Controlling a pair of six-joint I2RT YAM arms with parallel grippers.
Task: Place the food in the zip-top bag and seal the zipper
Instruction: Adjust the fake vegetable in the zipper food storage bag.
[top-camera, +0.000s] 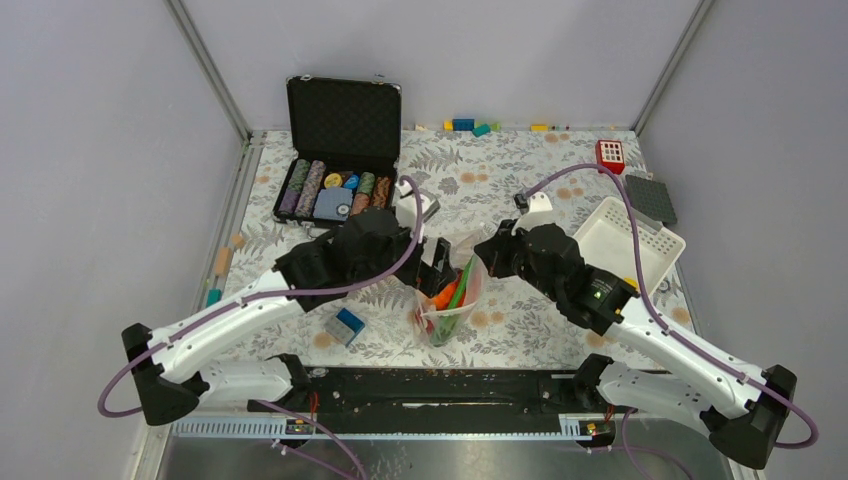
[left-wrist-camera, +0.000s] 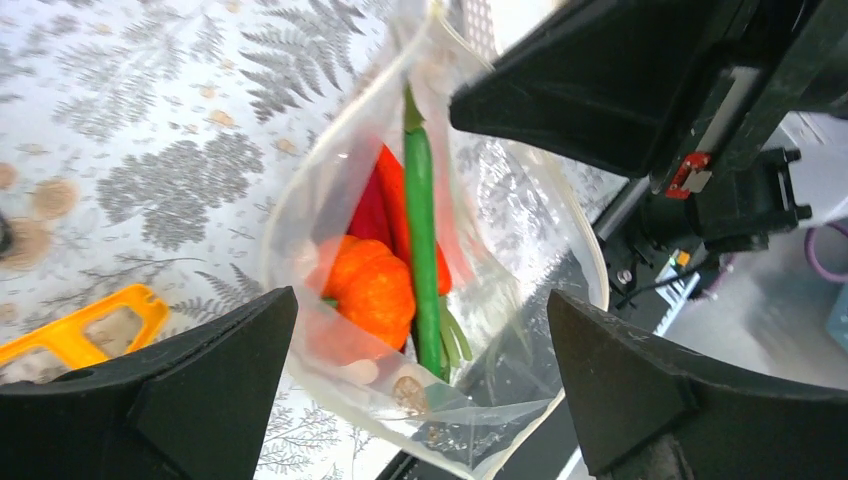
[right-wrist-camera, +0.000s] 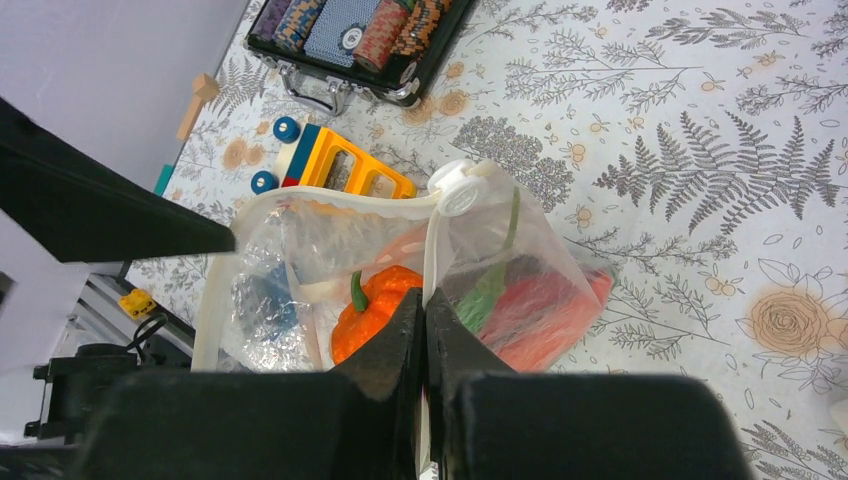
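The zip-top bag (top-camera: 452, 298) hangs upright at the table's middle, with food inside: an orange pumpkin (left-wrist-camera: 372, 290), a long green pod (left-wrist-camera: 420, 200) and a red chili (left-wrist-camera: 372, 212). My right gripper (right-wrist-camera: 424, 300) is shut on the bag's white zipper strip (right-wrist-camera: 432, 250). Past it lie the pumpkin (right-wrist-camera: 375, 305), the green pod (right-wrist-camera: 490, 285) and red food (right-wrist-camera: 545, 300). My left gripper (left-wrist-camera: 420, 300) is open. Its fingers (left-wrist-camera: 220, 380) stand wide on either side of the bag's open mouth (left-wrist-camera: 480, 400), apart from the plastic. In the top view both grippers flank the bag, left (top-camera: 436, 272) and right (top-camera: 488, 255).
An open black case of poker chips (top-camera: 335, 185) sits behind the left arm. A white slotted basket (top-camera: 625, 245) is at the right. A blue block (top-camera: 348, 325) lies near the front, a yellow toy (right-wrist-camera: 345, 170) beside the bag, and several small blocks (top-camera: 470, 126) along the back wall.
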